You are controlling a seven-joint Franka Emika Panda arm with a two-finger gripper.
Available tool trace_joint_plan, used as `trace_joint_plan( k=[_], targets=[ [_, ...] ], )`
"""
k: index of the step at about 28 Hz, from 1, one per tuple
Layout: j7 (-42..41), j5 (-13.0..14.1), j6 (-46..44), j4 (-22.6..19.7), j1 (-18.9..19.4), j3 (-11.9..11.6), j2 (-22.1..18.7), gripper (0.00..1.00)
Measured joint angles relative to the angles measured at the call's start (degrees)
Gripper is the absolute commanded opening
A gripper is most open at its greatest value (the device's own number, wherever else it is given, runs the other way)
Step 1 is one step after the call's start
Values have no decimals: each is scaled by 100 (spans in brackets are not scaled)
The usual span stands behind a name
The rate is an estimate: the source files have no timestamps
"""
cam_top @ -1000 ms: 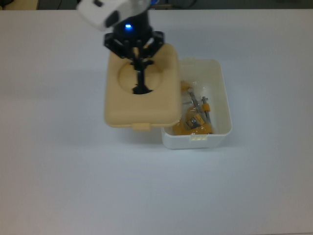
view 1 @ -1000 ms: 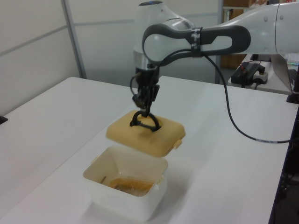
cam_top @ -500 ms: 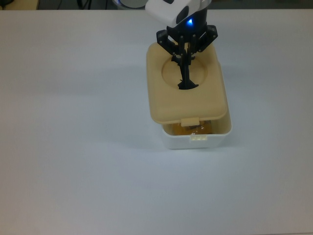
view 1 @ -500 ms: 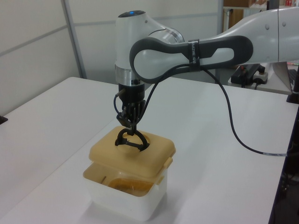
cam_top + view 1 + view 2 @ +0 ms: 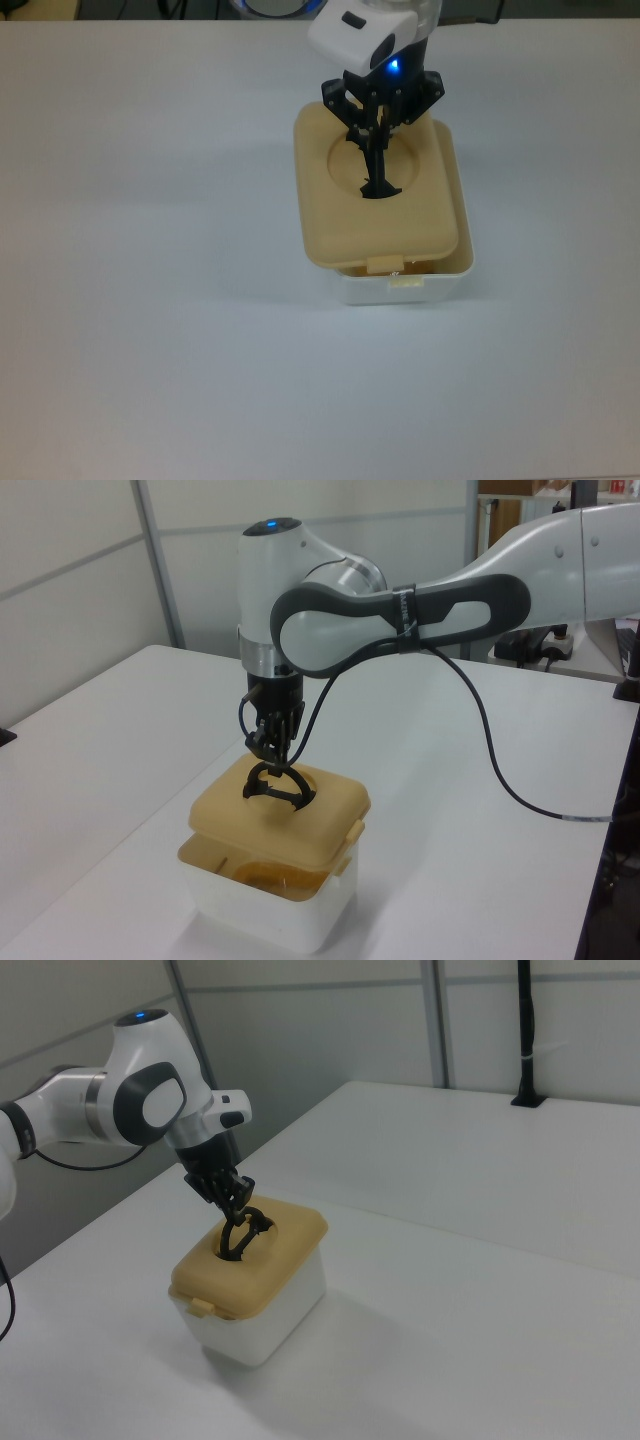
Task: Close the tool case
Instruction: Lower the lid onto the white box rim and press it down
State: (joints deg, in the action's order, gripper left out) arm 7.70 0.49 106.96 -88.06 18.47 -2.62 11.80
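Observation:
The tool case is a white box [image 5: 430,288] with a tan lid [image 5: 335,215] hanging just over it. My gripper [image 5: 378,135] is shut on the lid's black handle [image 5: 379,180], which stands up out of the round recess. The lid covers nearly all of the box and sits slightly towards the top view's left, so the box's rim shows at the right and front. In the left view the lid [image 5: 230,818] hovers a little above the box [image 5: 250,912], with a gap at the front. The right view shows the gripper [image 5: 236,1208] over the lid [image 5: 285,1245] and the box [image 5: 285,1315].
Yellow contents [image 5: 278,876] show through the gap under the lid. A latch tab [image 5: 384,264] on the lid hangs above the box's own tab [image 5: 406,282]. The white table [image 5: 150,330] spreads out on all sides. The arm's black cable [image 5: 500,770] loops over the table.
The gripper has carried the lid from the top view's left to above the box, hiding the tools, then lowered it slightly nearer the rim.

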Motion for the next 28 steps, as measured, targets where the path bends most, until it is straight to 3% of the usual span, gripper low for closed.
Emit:
trace_joint_plan(
  k=[9, 18, 19, 21, 23, 25, 26, 28],
  targets=[
    [476, -14, 176, -3, 24, 212, 183, 0],
    [590, -27, 177, -2, 36, 262, 211, 3],
    [594, -27, 177, -2, 37, 262, 211, 7],
    [599, -27, 177, -2, 37, 262, 211, 32],
    [604, -27, 177, -2, 37, 262, 211, 45],
    [608, -27, 177, -3, 37, 262, 211, 87],
    [609, -27, 177, -2, 37, 262, 211, 100],
    [619, -27, 177, -2, 37, 262, 211, 100]
  ],
)
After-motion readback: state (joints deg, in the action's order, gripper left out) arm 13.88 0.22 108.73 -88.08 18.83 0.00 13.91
